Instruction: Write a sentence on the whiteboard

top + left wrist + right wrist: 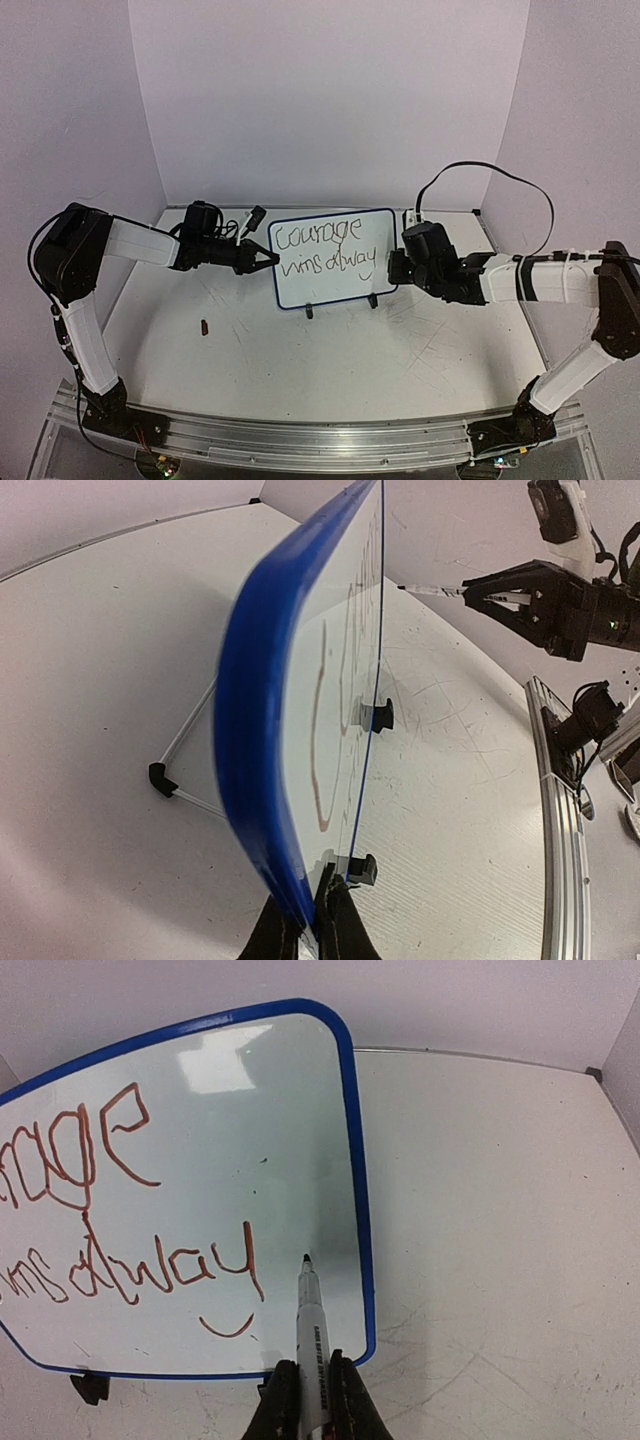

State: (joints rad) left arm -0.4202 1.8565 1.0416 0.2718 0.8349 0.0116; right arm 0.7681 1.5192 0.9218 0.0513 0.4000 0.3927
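Observation:
The whiteboard (345, 285) stands upright mid-table on two black clip feet (309, 311). The sentence (322, 250) reads "Courage" above "wins alway", with a small curve beneath. My left gripper (262, 257) is shut on the board's left blue frame; the left wrist view shows its jaws (308, 925) pinching the edge (255, 710). My right gripper (395, 266) is shut on a white marker (312, 1335). In the right wrist view the gripper (308, 1395) points the marker tip at the board (210, 1110), just right of the last "y" (245, 1265). I cannot tell if the tip touches.
A small dark red cap-like piece (205, 326) lies on the table left of the board. A black cable (485, 170) loops at the back right. Lilac walls close the back and sides. An aluminium rail (300, 440) runs along the near edge.

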